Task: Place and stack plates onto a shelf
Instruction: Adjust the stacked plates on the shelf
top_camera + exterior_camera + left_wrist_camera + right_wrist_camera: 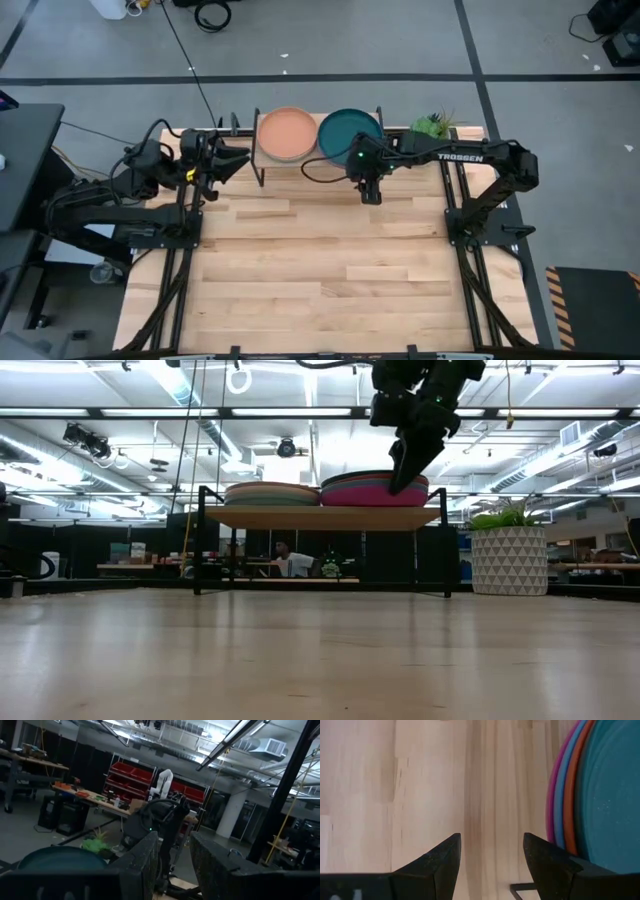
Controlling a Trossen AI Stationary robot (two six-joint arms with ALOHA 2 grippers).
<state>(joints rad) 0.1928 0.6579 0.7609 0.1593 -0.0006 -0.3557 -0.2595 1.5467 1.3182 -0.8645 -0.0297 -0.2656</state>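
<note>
Two stacks of plates rest on the small wooden shelf at the table's far edge. The left stack shows a tan-brown plate on top; the right stack shows a dark teal plate on top, with orange, light blue and magenta rims below it. My right gripper hangs open just in front of the right stack's near edge, fingers pointing down, holding nothing. My left gripper is mostly closed, level, left of the shelf. In the left wrist view, the teal plate and the right arm lie beyond its fingers.
A potted green plant in a white patterned pot stands at the table's far right, beside the shelf. The slatted wooden table top stretches toward the near edge. A person sits in the room behind the shelf.
</note>
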